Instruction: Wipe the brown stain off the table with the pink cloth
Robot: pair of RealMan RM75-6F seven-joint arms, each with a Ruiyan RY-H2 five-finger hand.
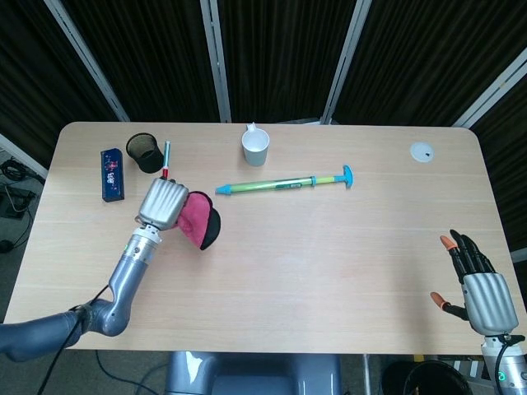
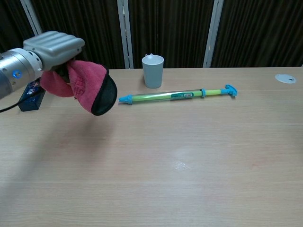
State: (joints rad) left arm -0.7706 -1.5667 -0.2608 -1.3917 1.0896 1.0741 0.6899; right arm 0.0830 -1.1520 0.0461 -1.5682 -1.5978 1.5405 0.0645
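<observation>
Head view. Left hand (image 1: 162, 204) raised over the left part of the tabletop (image 1: 329, 247), fingers curled around the pink cloth (image 1: 194, 217) (black-edged underside hanging to the right). Cloth held clear of the surface, just left of the blue tip of the green-and-blue pump toy (image 1: 284, 183). Behind the hand: black mesh pen cup (image 1: 145, 153), red-capped marker (image 1: 165, 160) partly covered by the hand, dark blue box (image 1: 112, 174) with small printed graphics (lettering too small to read). White cup (image 1: 255, 146) near the far edge; white round disc (image 1: 422, 151) at the far right. Right hand (image 1: 476, 285) raised at the near right corner, fingers spread wide, holding nothing. Brown stain not made out in this view.

Chest view. Left hand (image 2: 52, 46) at upper left, fingers closed on the pink cloth (image 2: 80, 82), which hangs in the air above the tabletop (image 2: 199, 179). Faint smudge (image 2: 180, 164) on the wood near centre (colour uncertain). Dark blue box (image 2: 32, 97) partly hidden behind the hand. Label on the pump toy (image 2: 177, 96) unreadable. White cup (image 2: 153, 71) behind it. Right hand out of this view.
</observation>
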